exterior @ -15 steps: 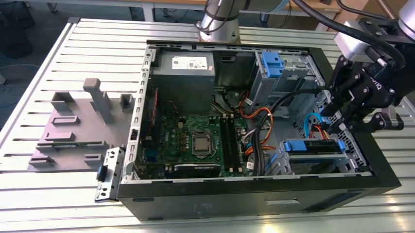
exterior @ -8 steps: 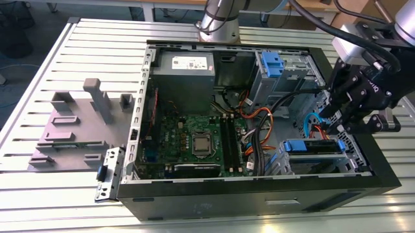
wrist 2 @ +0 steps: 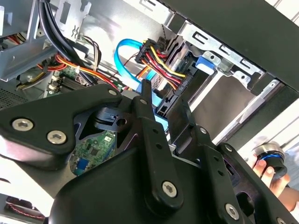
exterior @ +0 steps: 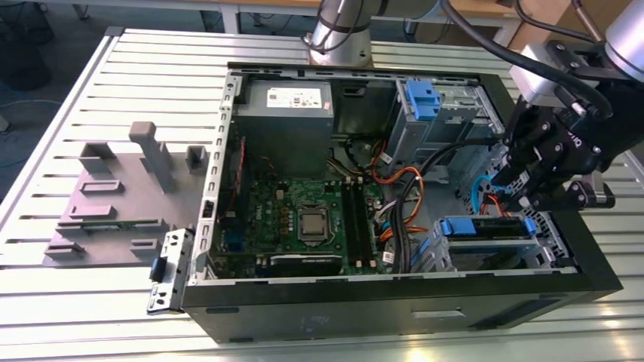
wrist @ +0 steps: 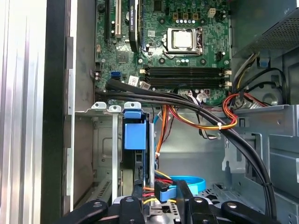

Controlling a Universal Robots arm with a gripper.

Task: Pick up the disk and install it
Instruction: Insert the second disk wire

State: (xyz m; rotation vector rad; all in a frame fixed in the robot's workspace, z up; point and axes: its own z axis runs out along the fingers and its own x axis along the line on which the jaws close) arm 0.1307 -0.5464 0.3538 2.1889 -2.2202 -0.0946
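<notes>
Disk (exterior: pixel 485 228) sitting in the drive bay (exterior: pixel 548 249) at the case's (exterior: pixel 403 298) front corner, on the exterior view's right, blue carrier tab showing in the first wrist view (wrist: pixel 135 133). Gripper (exterior: pixel 523 197) hovering just above the bay among the cables (wrist: pixel 196 116). Fingers (wrist 2: pixel 145 100) looking narrow, gripping nothing. Motherboard (exterior: pixel 302 219) lying beside the bay.

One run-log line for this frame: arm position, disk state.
gripper inside open computer case, at drive cage near front edge | disk in blue carrier, slotted in that cage, cables plugged | fingers: cannot tell
</notes>
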